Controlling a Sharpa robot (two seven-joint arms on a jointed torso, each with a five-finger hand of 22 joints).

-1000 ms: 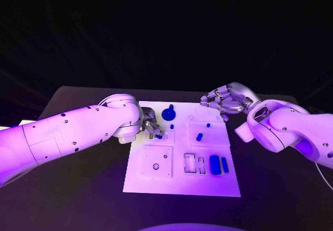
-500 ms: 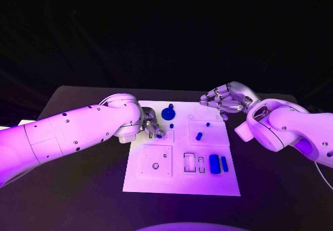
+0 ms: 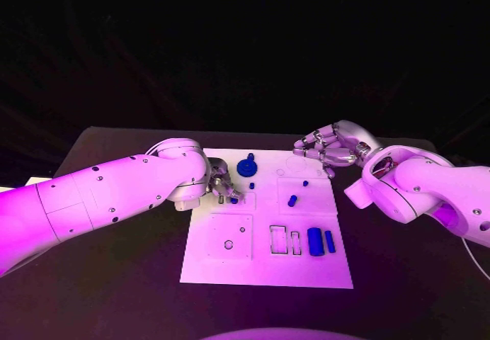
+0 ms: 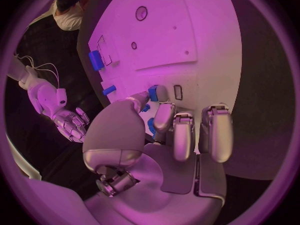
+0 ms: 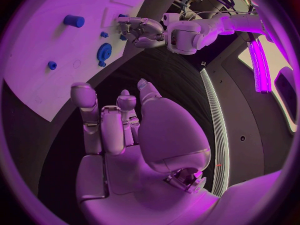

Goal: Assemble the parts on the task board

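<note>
The white task board (image 3: 265,265) lies in the middle of the table. My left hand (image 3: 219,187) hovers low over its left edge; thumb and a finger pinch a small blue part (image 4: 153,92), seen by the fingertips as the blue part (image 3: 234,200). My right hand (image 3: 328,150) hangs over the board's far right corner with fingers loosely bent and nothing in it. On the board lie a round blue gear (image 3: 247,167), a small peg (image 3: 253,185), a blue peg (image 3: 293,201) and two blue blocks (image 3: 316,241) side by side near the front.
Empty rectangular slots (image 3: 279,239) sit left of the blue blocks, and a square plate with a hole (image 3: 229,244) lies at the front left. Bare black table (image 3: 112,283) surrounds the board. A person sits beyond the table's edge (image 4: 70,5), touching nothing.
</note>
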